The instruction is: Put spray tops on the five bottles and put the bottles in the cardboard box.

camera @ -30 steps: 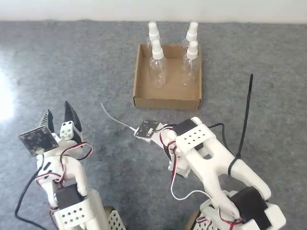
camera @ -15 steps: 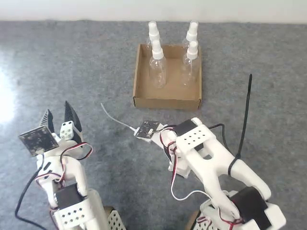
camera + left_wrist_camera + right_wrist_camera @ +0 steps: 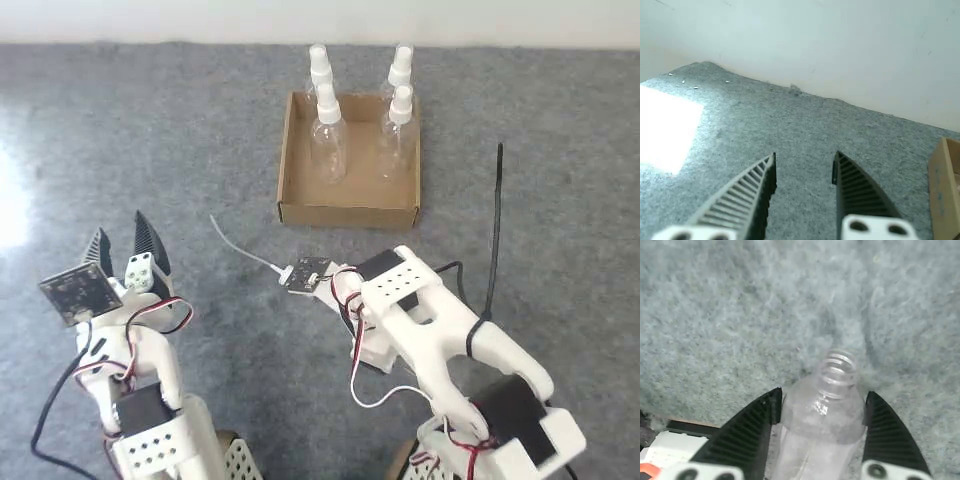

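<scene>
Off to the left, the left gripper (image 3: 805, 154) hangs over the grey felt (image 3: 200, 150) with its jaws spread and nothing between them. Nearer the middle, the right gripper (image 3: 823, 394) is closing on the uncapped bottle (image 3: 822, 417), its threaded neck bare. Four topped bottles (image 3: 328, 145) stand at the cardboard box (image 3: 350, 212), two plainly inside it. I'd say one top and one boxing remain.

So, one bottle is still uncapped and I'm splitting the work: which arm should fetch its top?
Left, probably. The left gripper is open and empty, while the right gripper is closing around the uncapped bottle. A thin white tube, possibly the top's, lies between the arms.
</scene>
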`<action>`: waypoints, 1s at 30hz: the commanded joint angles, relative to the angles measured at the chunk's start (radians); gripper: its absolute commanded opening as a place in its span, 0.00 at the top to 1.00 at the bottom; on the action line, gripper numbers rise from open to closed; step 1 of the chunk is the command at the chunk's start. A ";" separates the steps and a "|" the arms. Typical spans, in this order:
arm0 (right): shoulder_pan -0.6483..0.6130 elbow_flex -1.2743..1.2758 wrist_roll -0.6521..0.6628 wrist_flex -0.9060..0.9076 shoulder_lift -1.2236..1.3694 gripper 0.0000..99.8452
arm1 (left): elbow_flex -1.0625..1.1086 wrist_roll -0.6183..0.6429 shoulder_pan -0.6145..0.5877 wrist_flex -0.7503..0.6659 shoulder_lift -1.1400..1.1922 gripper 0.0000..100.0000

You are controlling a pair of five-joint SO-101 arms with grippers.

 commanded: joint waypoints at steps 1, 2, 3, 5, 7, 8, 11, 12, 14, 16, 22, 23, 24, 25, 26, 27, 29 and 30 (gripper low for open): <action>0.012 -0.029 0.017 0.016 -0.030 0.83 | -0.010 -0.009 -0.002 -0.032 -0.021 0.83; 0.012 -0.029 0.017 0.016 -0.039 0.85 | -0.010 -0.009 -0.002 -0.032 -0.021 0.83; 0.012 -0.029 0.015 0.016 -0.050 0.85 | -0.010 -0.009 -0.002 -0.032 -0.021 0.83; 0.012 -0.029 0.015 0.022 -0.070 0.85 | -0.010 -0.009 -0.002 -0.032 -0.021 0.83; 0.010 -0.029 0.014 0.050 -0.101 0.85 | -0.010 -0.009 -0.002 -0.032 -0.021 0.83; 0.005 -0.031 0.014 0.064 -0.120 0.85 | -0.010 -0.009 -0.002 -0.032 -0.021 0.83; 0.004 -0.032 0.014 0.102 -0.208 0.85 | -0.010 -0.009 -0.002 -0.032 -0.021 0.83; 0.004 -0.032 0.012 0.114 -0.245 0.85 | -0.010 -0.009 -0.002 -0.032 -0.021 0.83; 0.004 -0.032 0.012 0.137 -0.325 0.85 | -0.010 -0.009 -0.002 -0.032 -0.021 0.83; 0.004 -0.032 0.011 0.154 -0.406 0.85 | -0.010 -0.009 -0.002 -0.032 -0.021 0.83; 0.002 -0.032 -0.069 0.156 -0.604 0.85 | -0.010 -0.009 -0.002 -0.032 -0.021 0.83; 0.002 -0.032 -0.069 0.156 -0.627 0.85 | -0.010 -0.009 -0.002 -0.032 -0.021 0.83; 0.002 -0.032 -0.069 0.156 -0.648 0.85 | -0.010 -0.009 -0.002 -0.032 -0.021 0.83; 0.002 -0.032 -0.068 0.151 -0.667 0.85 | -0.010 -0.009 -0.002 -0.032 -0.021 0.83; 0.002 -0.032 -0.069 0.150 -0.682 0.85 | -0.010 -0.009 -0.002 -0.032 -0.021 0.83; 0.002 -0.032 -0.069 0.150 -0.694 0.85 | -0.010 -0.009 -0.002 -0.032 -0.021 0.83; -0.016 -0.038 -0.069 0.150 -0.716 0.85 | -0.010 -0.009 -0.002 -0.032 -0.021 0.83; -0.028 -0.043 -0.071 0.150 -0.723 0.85 | -0.010 -0.009 -0.002 -0.032 -0.021 0.83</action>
